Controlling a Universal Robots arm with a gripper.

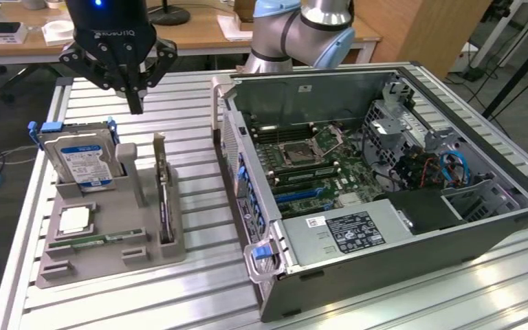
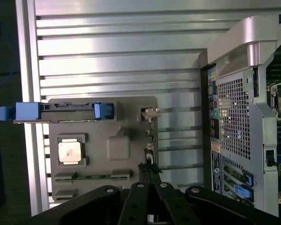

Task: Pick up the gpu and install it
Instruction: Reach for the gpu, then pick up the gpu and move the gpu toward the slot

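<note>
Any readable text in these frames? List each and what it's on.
"ROBOTIQ", on the body of the gripper.
Label on the hard drive: not legible.
The black label and the white sticker on the power supply: not legible.

Air is free all round the shut gripper (image 1: 135, 104) above the holder (image 1: 108, 260). Below, the gpu (image 1: 164, 201) stands on edge and the hard drive (image 1: 79, 157) stands upright near it, with a narrow lane between them, partly taken by a holder post (image 1: 128, 165). A bare table (image 1: 211, 227) strip separates holder and case (image 1: 411, 268). The case is open on top; a metal cage (image 1: 394, 127) and blue cables (image 1: 454, 167) crowd one end.
</note>
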